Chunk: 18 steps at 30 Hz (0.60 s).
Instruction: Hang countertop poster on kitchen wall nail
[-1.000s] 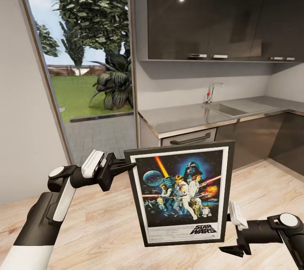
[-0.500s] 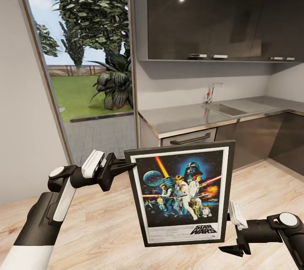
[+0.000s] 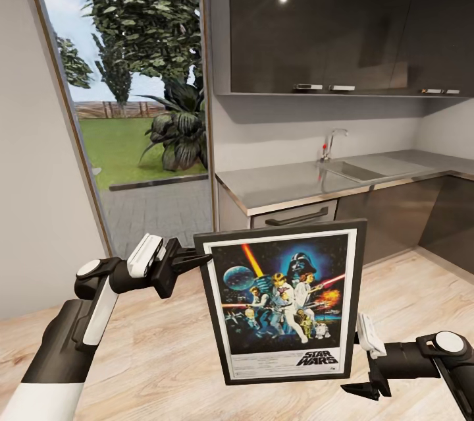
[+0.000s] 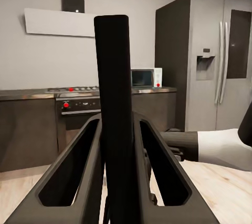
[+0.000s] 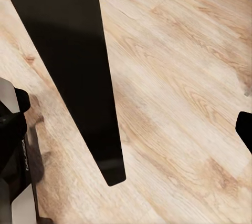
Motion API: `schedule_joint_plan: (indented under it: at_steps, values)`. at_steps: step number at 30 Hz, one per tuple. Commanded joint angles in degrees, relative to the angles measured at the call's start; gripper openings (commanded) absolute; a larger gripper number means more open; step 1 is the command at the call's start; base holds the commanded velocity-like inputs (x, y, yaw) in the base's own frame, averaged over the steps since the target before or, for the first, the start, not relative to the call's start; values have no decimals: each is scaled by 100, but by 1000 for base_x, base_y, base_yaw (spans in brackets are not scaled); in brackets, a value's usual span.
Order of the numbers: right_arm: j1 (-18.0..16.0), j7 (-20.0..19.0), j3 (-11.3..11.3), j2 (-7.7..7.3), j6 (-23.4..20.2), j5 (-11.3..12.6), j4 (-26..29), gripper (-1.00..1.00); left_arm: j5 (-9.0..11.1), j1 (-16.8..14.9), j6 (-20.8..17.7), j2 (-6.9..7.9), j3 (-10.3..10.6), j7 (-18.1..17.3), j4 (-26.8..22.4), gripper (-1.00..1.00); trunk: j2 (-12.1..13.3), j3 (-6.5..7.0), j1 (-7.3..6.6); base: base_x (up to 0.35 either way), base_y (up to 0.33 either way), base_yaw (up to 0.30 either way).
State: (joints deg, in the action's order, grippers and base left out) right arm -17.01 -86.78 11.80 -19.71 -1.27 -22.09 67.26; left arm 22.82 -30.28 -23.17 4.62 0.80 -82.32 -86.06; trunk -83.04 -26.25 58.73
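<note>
Head view: one poster [image 3: 283, 302] held upright, left end effector [image 3: 191, 259] clamping its edge; right end effector [image 3: 363, 368] apparently open beside it, its grip unclear; left wrist view adds one oven [image 4: 79, 111]

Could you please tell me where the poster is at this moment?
In the head view the poster is held upright, off the kitchen countertop, over the wooden floor, with the left gripper clamped on its upper left edge and the right gripper at its lower right corner.

- The poster [image 3: 283, 302] hides one of the left gripper's [image 3: 191, 259] fingertips behind its upper left corner.
- The right gripper [image 3: 359, 368] sits mostly in view beside the poster's lower right corner; its grip cannot be judged.
- The kitchen countertop [image 3: 289, 184] is cut off at the head view's right edge.
- Small print beside the poster's title strip is unreadable.
</note>
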Motion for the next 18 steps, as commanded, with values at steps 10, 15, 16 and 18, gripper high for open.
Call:
schedule_joint_plan:
  at_steps: [10, 15, 16, 18]
  values:
    - [-4, -97, 7, 2, 16, -23, 1, 100, 21, -4, -48, 8, 8, -3, -3, -100, -4, -6, 0, 0, 0, 0]
    - [-4, -150, 10, 2, 20, -23, 2, -100, 21, -4, -48, 5, 8, -3, -4, -100, -4, -6, 0, 0, 0, 0]
    - [-4, -153, 9, 2, 20, -23, 3, -100, 21, -4, -48, 5, 8, -3, -5, -100, -4, -6, 0, 0, 0, 0]
    - [-4, -161, 13, 2, 21, -23, 4, -100, 21, -4, -48, 7, 2, -3, -1, -100, -4, -6, 0, 0, 0, 0]
